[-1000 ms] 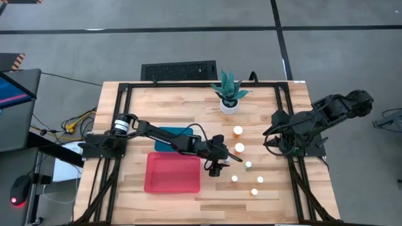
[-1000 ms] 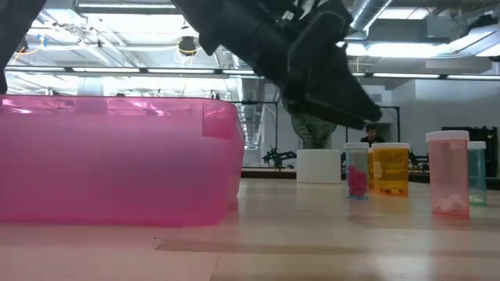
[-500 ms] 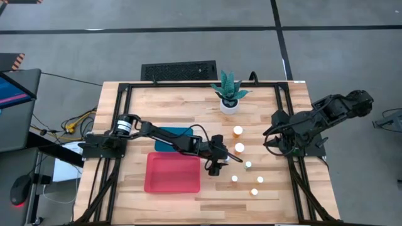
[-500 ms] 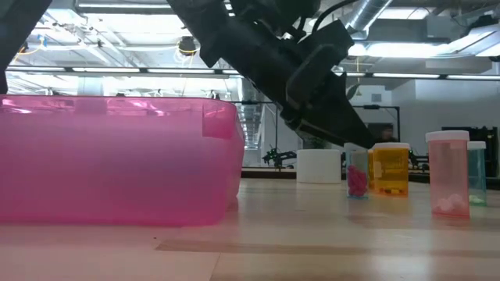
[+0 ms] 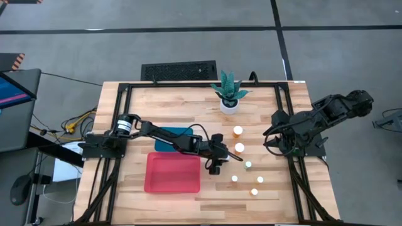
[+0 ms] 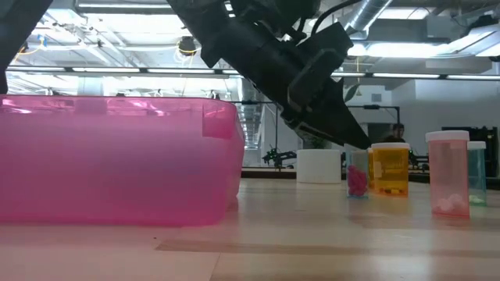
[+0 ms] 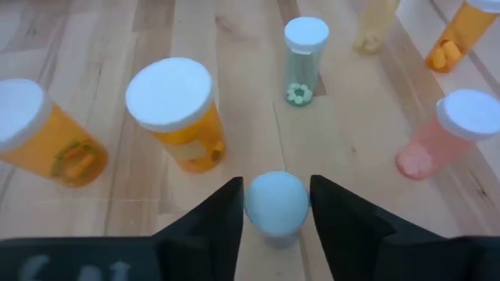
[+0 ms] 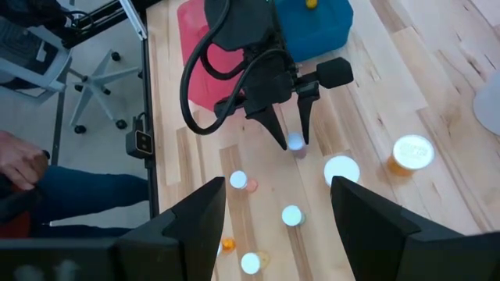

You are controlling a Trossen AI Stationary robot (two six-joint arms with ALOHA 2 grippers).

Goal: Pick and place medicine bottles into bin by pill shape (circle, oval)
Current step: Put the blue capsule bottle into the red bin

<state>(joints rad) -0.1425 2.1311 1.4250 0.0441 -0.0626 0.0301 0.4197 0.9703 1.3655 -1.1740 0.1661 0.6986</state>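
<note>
- Left gripper (image 5: 230,154) is reached out over the middle of the table (image 5: 188,201), just right of the pink bin (image 5: 173,172), with its tips among the medicine bottles.
- In the left wrist view the two fingers (image 7: 215,215) sit either side of a small white-capped bottle (image 7: 275,203), both against the cap: the gripper is grasping this bottle. The right wrist view shows the same bottle (image 8: 295,143) between the fingertips, standing upright on the table.
- Low view: the gripper (image 6: 344,133) comes down at a slant just above a small clear bottle holding pink pills (image 6: 358,173).
- Right gripper (image 5: 271,143) waits at the right edge of the table, near the frame rail; its fingers (image 8: 191,226) are spread wide apart and hold nothing.
- Remaining medicine bottles stand upright in a loose cluster right of centre: two amber ones with larger caps (image 5: 238,132) (image 5: 240,148) on the far side, a greenish one (image 5: 249,165) to the right of the gripper, and three small ones (image 5: 235,179) (image 5: 260,180) (image 5: 254,191) on the near side.
- Left wrist view: wide amber bottle (image 7: 176,113) just beside the grasped one, a second amber one (image 7: 43,133) tilted in view to its side, a slim green-tinted bottle (image 7: 303,58) beyond, a pink bottle (image 7: 445,133) on the other side.
- A blue bin (image 5: 171,135) lies just beyond the pink bin, partly under the left arm; one small orange item (image 8: 312,4) lies in it.
- White pot with a green plant (image 5: 229,94) stands at the far side of the table, apart from the bottles.
</note>
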